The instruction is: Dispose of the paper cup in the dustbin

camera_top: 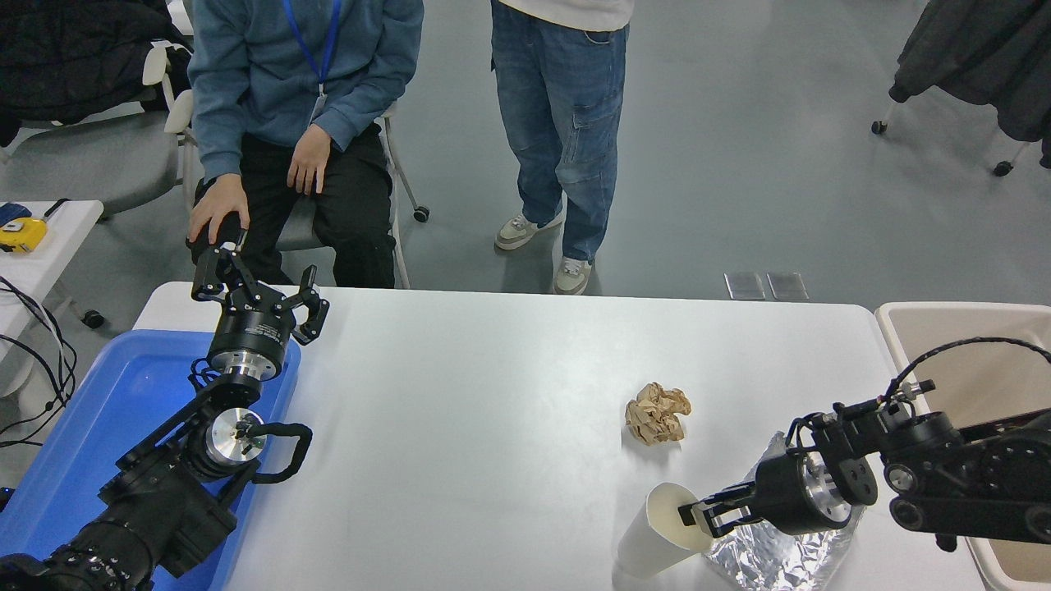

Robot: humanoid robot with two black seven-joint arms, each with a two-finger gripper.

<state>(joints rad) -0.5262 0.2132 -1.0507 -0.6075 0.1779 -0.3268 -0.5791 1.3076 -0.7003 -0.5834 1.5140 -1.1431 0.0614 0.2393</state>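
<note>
The white paper cup [654, 538] stands tilted near the table's front right, its mouth turned toward my right gripper [696, 515]. That gripper comes in from the right edge and its fingers pinch the cup's rim, one finger inside the mouth. The beige dustbin [944, 324] stands off the table's right end, behind and under my right arm, which hides part of it. My left gripper [256, 289] is open and empty, parked above the far end of the blue tray at the left.
A crumpled brown paper ball [658, 413] lies just beyond the cup. A silver foil pouch [780, 554] lies under my right gripper. The blue tray [123, 394] sits at the left edge. One person sits and one stands at the far side.
</note>
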